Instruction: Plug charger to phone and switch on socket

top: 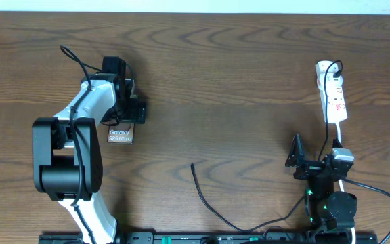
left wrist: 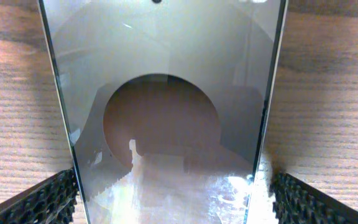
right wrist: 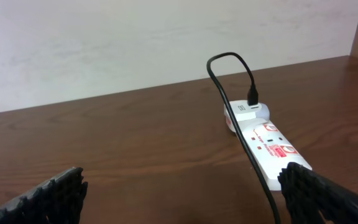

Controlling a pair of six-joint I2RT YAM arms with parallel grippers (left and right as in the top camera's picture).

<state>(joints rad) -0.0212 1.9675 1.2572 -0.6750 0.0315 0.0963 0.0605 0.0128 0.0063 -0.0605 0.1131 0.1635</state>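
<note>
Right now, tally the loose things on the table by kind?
phone: 1
charger: 1
socket: 1
Total: 3

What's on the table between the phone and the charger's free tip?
Nothing. The overhead view shows only bare table between the phone and the charger tip.
</note>
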